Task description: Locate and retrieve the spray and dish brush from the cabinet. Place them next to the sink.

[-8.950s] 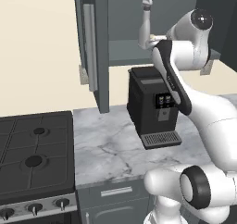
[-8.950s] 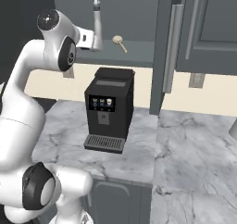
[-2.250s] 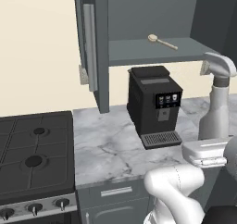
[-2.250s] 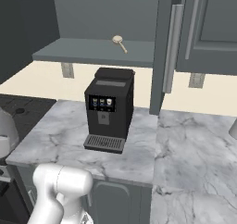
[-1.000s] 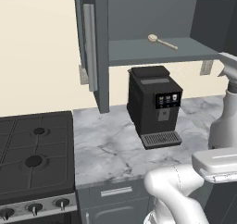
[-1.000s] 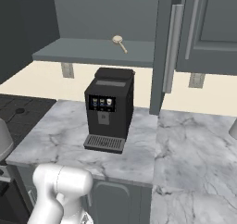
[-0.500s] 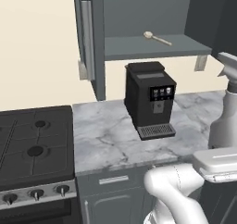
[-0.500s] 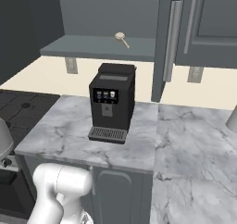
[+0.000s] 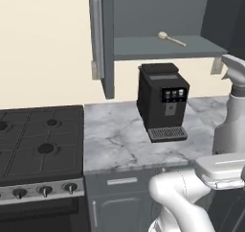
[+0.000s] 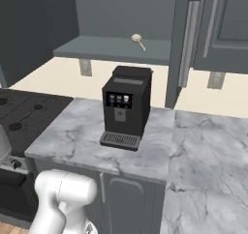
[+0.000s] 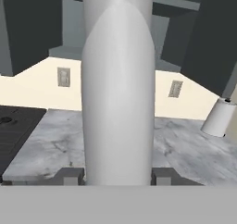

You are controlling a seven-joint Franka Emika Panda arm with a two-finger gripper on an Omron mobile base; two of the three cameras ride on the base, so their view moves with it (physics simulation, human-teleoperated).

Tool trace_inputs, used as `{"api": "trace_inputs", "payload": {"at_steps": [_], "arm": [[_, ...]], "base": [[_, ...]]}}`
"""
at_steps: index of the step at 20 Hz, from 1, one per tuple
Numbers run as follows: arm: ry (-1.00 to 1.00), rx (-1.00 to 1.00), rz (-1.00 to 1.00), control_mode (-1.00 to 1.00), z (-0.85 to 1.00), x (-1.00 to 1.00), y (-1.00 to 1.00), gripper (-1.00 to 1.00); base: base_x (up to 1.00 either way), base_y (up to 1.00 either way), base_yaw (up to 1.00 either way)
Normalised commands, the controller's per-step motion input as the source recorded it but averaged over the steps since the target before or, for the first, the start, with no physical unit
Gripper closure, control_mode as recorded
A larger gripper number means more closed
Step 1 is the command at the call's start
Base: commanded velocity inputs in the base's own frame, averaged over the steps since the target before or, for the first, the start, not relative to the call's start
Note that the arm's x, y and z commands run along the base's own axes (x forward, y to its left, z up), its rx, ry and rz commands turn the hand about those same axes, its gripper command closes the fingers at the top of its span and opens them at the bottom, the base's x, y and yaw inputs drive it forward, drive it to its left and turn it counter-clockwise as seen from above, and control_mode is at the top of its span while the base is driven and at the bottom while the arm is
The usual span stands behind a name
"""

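Note:
The spray [image 11: 118, 89] is a pale grey bottle standing upright between my fingertips [image 11: 69, 177], and my gripper [image 11: 118, 177] is shut on its body. In the left base view the spray [image 9: 233, 116] rises at the right edge above the white hand. The dish brush [image 9: 171, 38] lies on the inner shelf of the open dark grey cabinet [image 9: 158, 51]. From the right, the dish brush [image 10: 138, 40] lies on that cabinet's shelf [image 10: 104, 49]. The sink is out of view.
A black coffee machine [image 9: 161, 106] stands on the marble counter [image 9: 117, 135] under the shelf. A dark stove [image 9: 38, 140] lies to its left. The open cabinet door [image 9: 103, 39] hangs at the shelf's left end. A white paper-towel roll [image 11: 220, 117] stands far right.
The whole picture has shifted, so the base has moved: the coffee machine has slid right in the right base view. The spray stays upright in my grip.

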Motion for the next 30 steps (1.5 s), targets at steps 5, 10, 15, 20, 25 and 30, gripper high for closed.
{"api": "trace_inputs", "payload": {"at_steps": [5, 10, 15, 20, 25, 30], "arm": [[0.00, 0.00, 0.00, 1.00, 0.00, 0.00, 0.00, 1.00], [0.00, 0.00, 0.00, 1.00, 0.00, 0.00, 0.00, 1.00], [0.00, 0.00, 0.00, 1.00, 0.00, 0.00, 0.00, 1.00], [0.00, 0.00, 0.00, 1.00, 0.00, 0.00, 0.00, 1.00], [0.00, 0.00, 0.00, 1.00, 0.00, 0.00, 0.00, 1.00], [0.00, 0.00, 0.00, 1.00, 0.00, 0.00, 0.00, 1.00]], "base": [[0.03, 0.10, 0.44], [0.04, 0.15, 0.50], [0.04, 0.15, 0.50], [0.02, 0.12, 0.50], [0.00, 0.12, 0.50], [0.06, 0.14, 0.50]]}}
